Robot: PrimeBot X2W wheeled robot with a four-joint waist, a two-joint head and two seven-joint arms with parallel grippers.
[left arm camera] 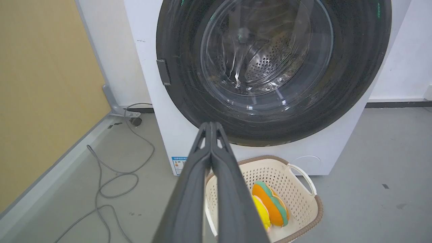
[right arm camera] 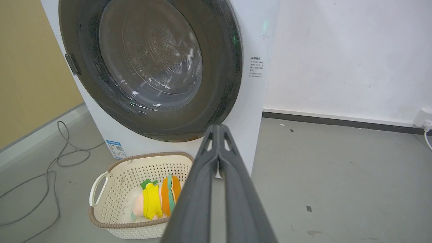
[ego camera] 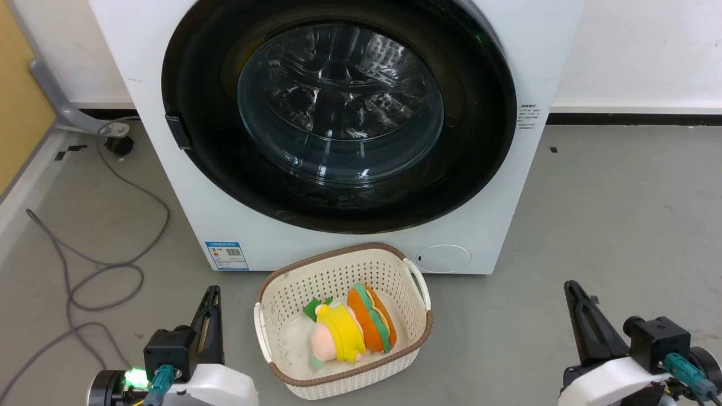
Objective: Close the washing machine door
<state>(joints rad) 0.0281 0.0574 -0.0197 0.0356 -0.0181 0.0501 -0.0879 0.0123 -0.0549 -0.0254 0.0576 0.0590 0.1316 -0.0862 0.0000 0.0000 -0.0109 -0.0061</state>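
Two pairs of jaws are showing pressed together and holding nothing. The left gripper [ego camera: 211,298] is hanging low at the left of the head view and the right gripper [ego camera: 571,293] low at the right, both well apart from the machine. Between them a cream basket [ego camera: 338,255] is standing on the floor just before the washing machine [ego camera: 524,67], with plush toys [ego camera: 352,330] lying in it. Above the basket the washing machine door [ego camera: 338,113] is lying flat against the white front. Its black rim is looking flush all round, so the task is appearing done or nearly so; whether the latch is holding cannot be told.

If the latch is not holding, the door is liable to swing open. A further push would belong on the rim near the small dark tab [ego camera: 177,131], since closed fingertips are likely to slip on the bulging glass. An arm reaching low is risking a knock to the basket. The grey cable [ego camera: 113,270] looping on the floor at the left is risking a snag under the wheels.

The left wrist view is showing the drum's perforations through the glass and a yellow panel [left arm camera: 40,84] beside the machine. The right wrist view is showing a white fitting [right arm camera: 423,118] low on the wall. The head view is giving the round flap [ego camera: 444,258] in full.
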